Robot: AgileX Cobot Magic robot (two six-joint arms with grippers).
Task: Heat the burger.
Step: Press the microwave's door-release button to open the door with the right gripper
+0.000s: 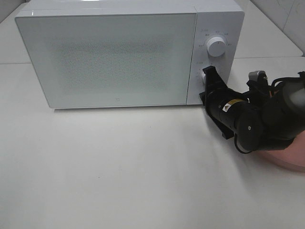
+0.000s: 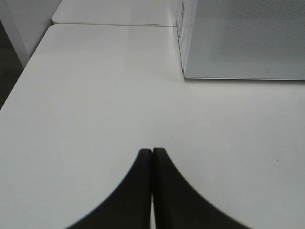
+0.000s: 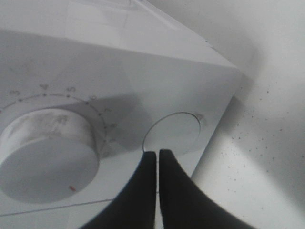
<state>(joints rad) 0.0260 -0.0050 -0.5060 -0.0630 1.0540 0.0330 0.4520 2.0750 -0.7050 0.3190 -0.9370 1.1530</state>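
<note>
The right gripper (image 3: 157, 152) is hovering with jaws closed, tips at the round button (image 3: 171, 133) beside the microwave's (image 1: 114, 57) lower knob (image 3: 47, 157). The left gripper (image 2: 152, 150) is hanging, pinched together, over the worktop (image 2: 95, 95). The microwave door is closed and the burger is out of sight.

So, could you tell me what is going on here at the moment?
The right gripper, shut, is at the front of the microwave, its tips at the round button beside a dial; whether they touch it is unclear. The door is closed and the burger is not in view. The left gripper, also shut, hovers over the table, holding nothing. A pink plate lies under the right arm.
</note>
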